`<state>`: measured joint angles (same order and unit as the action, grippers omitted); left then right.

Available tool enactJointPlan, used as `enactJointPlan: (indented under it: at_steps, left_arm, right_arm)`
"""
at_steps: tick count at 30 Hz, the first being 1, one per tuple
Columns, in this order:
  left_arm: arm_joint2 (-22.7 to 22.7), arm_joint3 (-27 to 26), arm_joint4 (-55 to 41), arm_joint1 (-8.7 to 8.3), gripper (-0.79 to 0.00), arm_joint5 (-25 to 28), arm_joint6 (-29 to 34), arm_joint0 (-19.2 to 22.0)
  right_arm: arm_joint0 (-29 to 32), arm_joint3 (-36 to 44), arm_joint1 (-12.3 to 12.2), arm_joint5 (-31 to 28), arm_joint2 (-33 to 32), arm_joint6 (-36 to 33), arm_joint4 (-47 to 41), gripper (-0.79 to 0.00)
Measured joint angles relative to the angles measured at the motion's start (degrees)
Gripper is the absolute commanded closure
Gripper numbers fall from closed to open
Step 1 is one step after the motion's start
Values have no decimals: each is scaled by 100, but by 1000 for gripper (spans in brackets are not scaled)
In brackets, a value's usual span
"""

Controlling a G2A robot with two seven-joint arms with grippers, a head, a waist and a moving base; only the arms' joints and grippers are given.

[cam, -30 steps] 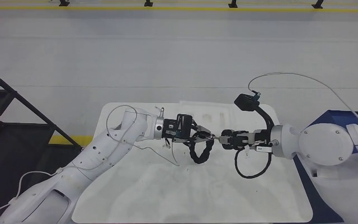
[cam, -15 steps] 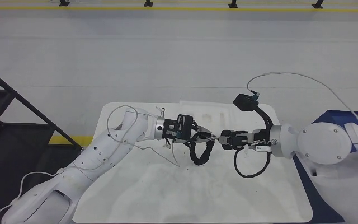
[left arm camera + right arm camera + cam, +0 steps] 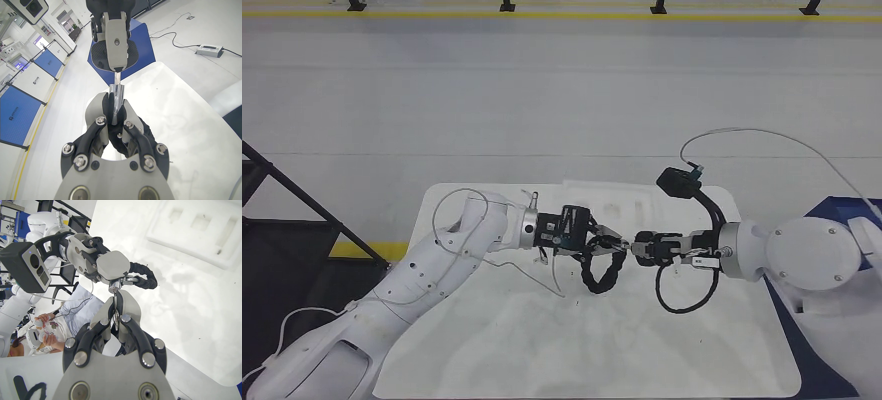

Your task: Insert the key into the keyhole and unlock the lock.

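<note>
Over the last second the right gripper (image 3: pixel 637 246) was brought closer to the lock (image 3: pixel 116 98), while the left gripper (image 3: pixel 113 108) was kept where it was, so that the gap seen between the two a second earlier was closed. The lock's chrome cylinder was held above the table (image 3: pixel 542 350), clamped between the left gripper's closed jaws. Its keyhole (image 3: pixel 113 289) was turned toward the right gripper, and its black-sheathed cable loop (image 3: pixel 598 275) was looped out from the lock's side. The key (image 3: pixel 117 78) was pinched by its head between the right gripper's jaws, which were drawn nearly together on it, and a key ring (image 3: pixel 116 313) was lodged between the fingers behind it. The blade was seen bridging from those fingertips to the keyhole end of the lock, in line with the cylinder. How deep it had gone into the lock could not be told. It was judged that insertion had only just been started, that a further push along the lock's axis was needed, and that the unlocking turn had not yet been made.
</note>
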<state>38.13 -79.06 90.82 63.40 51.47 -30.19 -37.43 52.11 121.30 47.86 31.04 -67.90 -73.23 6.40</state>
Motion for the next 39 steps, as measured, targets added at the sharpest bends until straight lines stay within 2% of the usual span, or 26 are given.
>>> enactJointPlan:
  at_steps: [13,14,15,16,21,26,29,33,37,39]
  left_arm:
    - [103,-129,-43,30,0,82,269,-79]
    - [110,-133,-50,32,0,91,281,-85]
    - [116,-134,-61,35,0,101,289,-92]
    - [122,-132,-78,38,0,118,295,-102]
    - [139,-56,-173,57,0,210,296,-130]
    - [141,130,-376,93,0,383,307,-128]
    - [173,305,-599,108,0,610,435,-95]
    - [169,460,-1062,101,0,657,661,-72]
    - [3,455,-1573,29,0,653,1080,45]
    - [-73,399,-1777,-17,0,653,1286,118]
  right_arm:
    - [-191,-59,-70,156,320,156,-26,0]
    - [-202,-64,-74,166,335,166,-42,-234]
    - [-214,-69,-78,174,348,174,-63,-631]
    - [-230,-78,-82,183,361,183,-95,-785]
    - [-293,-123,-87,172,356,206,-249,-785]
    - [-317,-169,-86,-152,279,275,-439,-785]
    - [-319,-196,-99,-795,194,162,-660,-785]
    - [-298,-132,-152,-1801,190,-195,-321,-785]
    - [-145,-101,-180,-3102,237,-332,-283,-785]
    - [-67,-151,-193,-3385,238,-355,-257,-785]
